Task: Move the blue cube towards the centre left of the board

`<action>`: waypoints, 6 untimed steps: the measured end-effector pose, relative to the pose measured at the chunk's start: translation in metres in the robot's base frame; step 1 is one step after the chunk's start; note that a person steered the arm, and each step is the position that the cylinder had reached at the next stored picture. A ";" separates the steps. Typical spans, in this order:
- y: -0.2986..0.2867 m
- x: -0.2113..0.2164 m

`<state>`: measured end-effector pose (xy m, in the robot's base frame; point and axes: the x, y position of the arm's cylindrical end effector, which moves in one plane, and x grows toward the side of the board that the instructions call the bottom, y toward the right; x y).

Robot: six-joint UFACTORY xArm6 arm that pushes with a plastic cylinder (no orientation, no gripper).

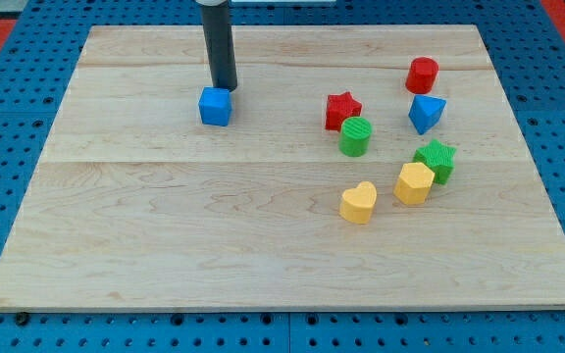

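Observation:
The blue cube (215, 106) sits on the wooden board (165, 226), left of the board's middle and toward the view's top. My tip (225, 87) is the lower end of the dark rod that comes down from the view's top edge. It stands just behind the cube, at its upper right corner, touching it or nearly so.
On the view's right are a red star (342, 110), a green cylinder (355, 136), a red cylinder (422, 75), a blue wedge-like block (426, 114), a green star (436, 159), a yellow hexagonal block (414, 183) and a yellow heart (358, 203).

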<state>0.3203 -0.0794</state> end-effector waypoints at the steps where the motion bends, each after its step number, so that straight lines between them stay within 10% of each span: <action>1: -0.007 0.023; 6: 0.016 0.141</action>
